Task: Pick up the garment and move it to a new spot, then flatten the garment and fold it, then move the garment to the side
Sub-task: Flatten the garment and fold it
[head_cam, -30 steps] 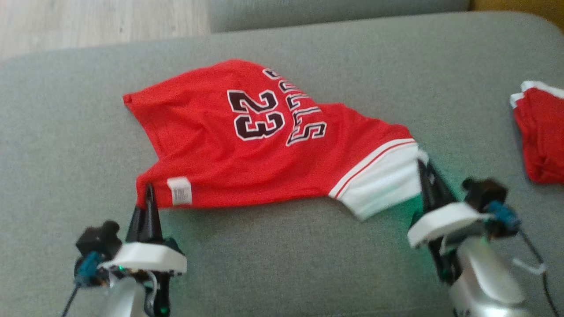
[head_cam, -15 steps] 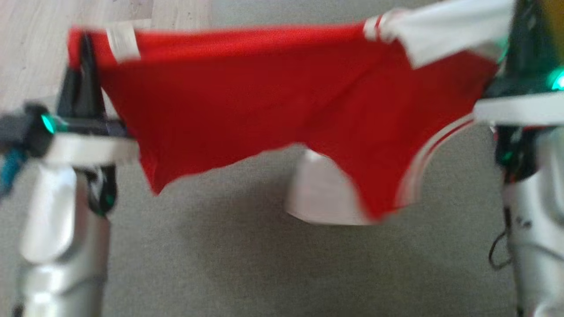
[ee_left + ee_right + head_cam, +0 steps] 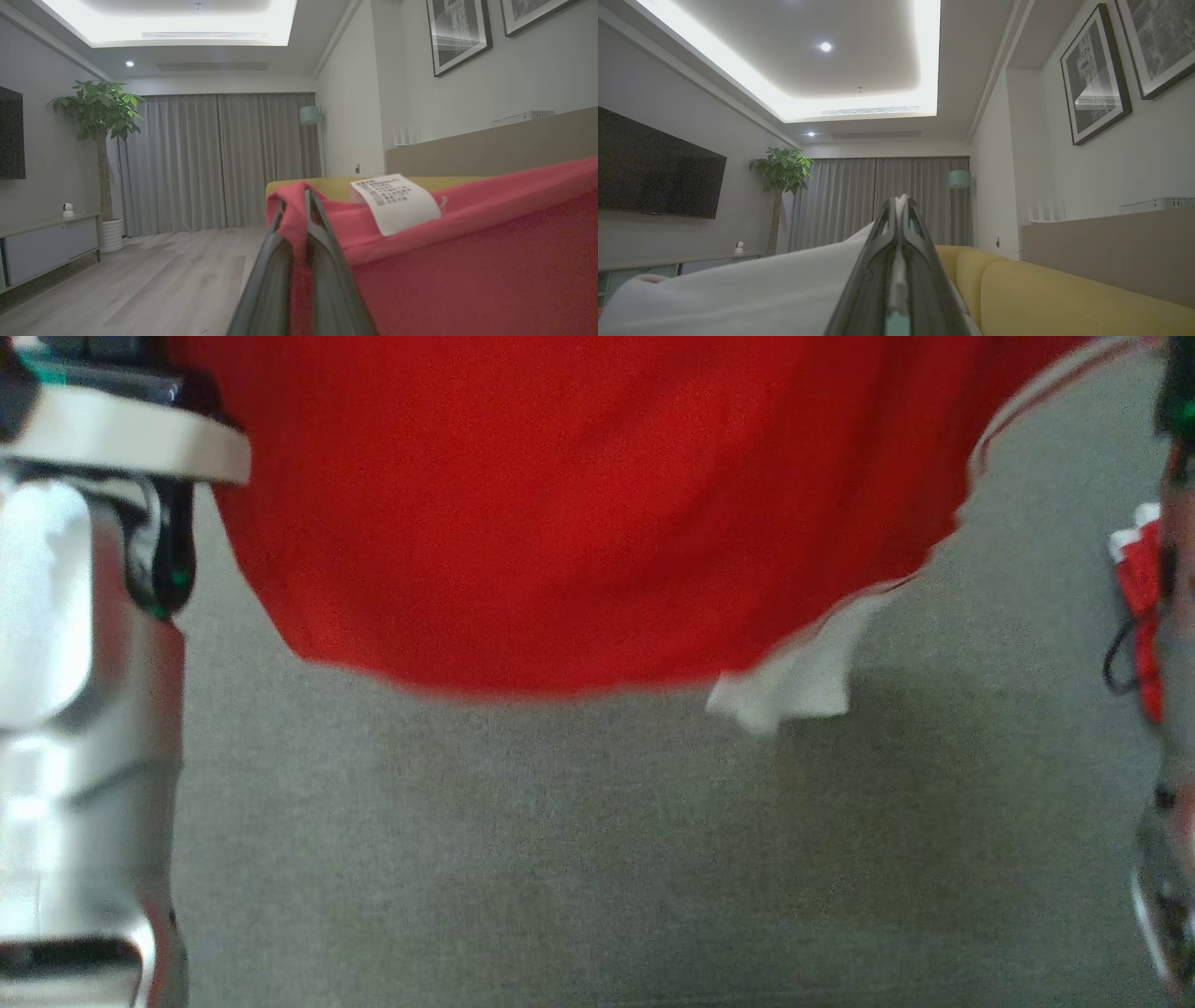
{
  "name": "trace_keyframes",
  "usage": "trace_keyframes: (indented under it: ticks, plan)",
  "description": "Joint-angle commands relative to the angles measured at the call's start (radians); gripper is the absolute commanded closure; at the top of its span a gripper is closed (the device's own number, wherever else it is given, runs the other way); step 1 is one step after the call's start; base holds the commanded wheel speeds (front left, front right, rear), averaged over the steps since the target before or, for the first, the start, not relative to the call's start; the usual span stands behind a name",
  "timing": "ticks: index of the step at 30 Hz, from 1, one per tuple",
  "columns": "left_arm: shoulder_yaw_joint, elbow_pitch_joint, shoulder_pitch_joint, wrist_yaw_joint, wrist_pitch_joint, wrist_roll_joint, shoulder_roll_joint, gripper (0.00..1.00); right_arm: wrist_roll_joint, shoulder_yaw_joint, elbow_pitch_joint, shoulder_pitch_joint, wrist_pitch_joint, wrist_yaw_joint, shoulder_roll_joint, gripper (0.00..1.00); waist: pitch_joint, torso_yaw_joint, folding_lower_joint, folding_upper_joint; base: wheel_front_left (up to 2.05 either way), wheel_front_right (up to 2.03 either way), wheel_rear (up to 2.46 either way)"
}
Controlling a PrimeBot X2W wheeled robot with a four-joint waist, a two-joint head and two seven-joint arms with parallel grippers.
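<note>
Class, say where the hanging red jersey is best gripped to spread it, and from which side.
Its two upper corners: the left pincer pinches the red corner beside the white label, the right pincer the white edge, both from below, so the jersey hangs spread.

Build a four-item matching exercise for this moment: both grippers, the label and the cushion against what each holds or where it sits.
Things: 1 left gripper; 2 right gripper; 3 care label; 4 grey cushion.
States: A below the hanging jersey; B shut on white fabric; C shut on red fabric; D attached along the red edge.
Pairs: 1-C; 2-B; 3-D; 4-A.
</note>
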Motion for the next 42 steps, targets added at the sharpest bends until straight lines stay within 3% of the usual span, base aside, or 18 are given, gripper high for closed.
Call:
trace_keyframes:
  ticks: [1,9,15,20,30,34,42]
  plan:
    - [0.026,-0.01,-0.089,0.013,-0.019,0.015,0.036,1.0,-0.015,0.015,-0.006,-0.078,-0.015,0.003,0.008,1.0,0.079,0.003,-0.0002,0.0,0.0,0.0,0.0]
    - [0.021,0.132,-0.349,0.067,-0.122,0.052,-0.009,1.0,-0.156,-0.054,0.184,-0.397,-0.071,0.003,-0.005,1.0,0.215,0.019,-0.0002,0.0,0.0,0.0,0.0]
    - [0.075,0.101,-0.379,0.094,-0.128,0.049,-0.042,1.0,-0.139,-0.129,0.12,-0.44,-0.073,0.003,0.03,1.0,0.28,0.017,-0.0002,0.0,0.0,0.0,0.0]
    - [0.121,0.076,-0.18,0.082,-0.129,0.052,-0.075,1.0,-0.072,-0.096,0.071,-0.224,-0.073,0.003,0.043,1.0,0.272,0.001,-0.0002,0.0,0.0,0.0,0.0]
    - [0.203,0.157,0.295,0.033,-0.129,0.024,-0.157,1.0,0.096,-0.036,0.013,0.388,-0.073,0.003,0.069,1.0,0.201,-0.051,-0.0002,0.0,0.0,0.0,0.0]
    - [0.241,0.171,0.419,0.037,-0.129,-0.013,-0.164,1.0,0.152,-0.008,-0.013,0.558,-0.073,0.003,0.085,1.0,0.155,-0.073,-0.0002,0.0,0.0,0.0,0.0]
    - [0.207,0.158,0.586,0.064,-0.129,-0.111,-0.165,1.0,0.21,0.033,-0.031,0.778,-0.073,0.003,0.1,1.0,0.049,-0.085,-0.0002,0.0,0.0,0.0,0.0]
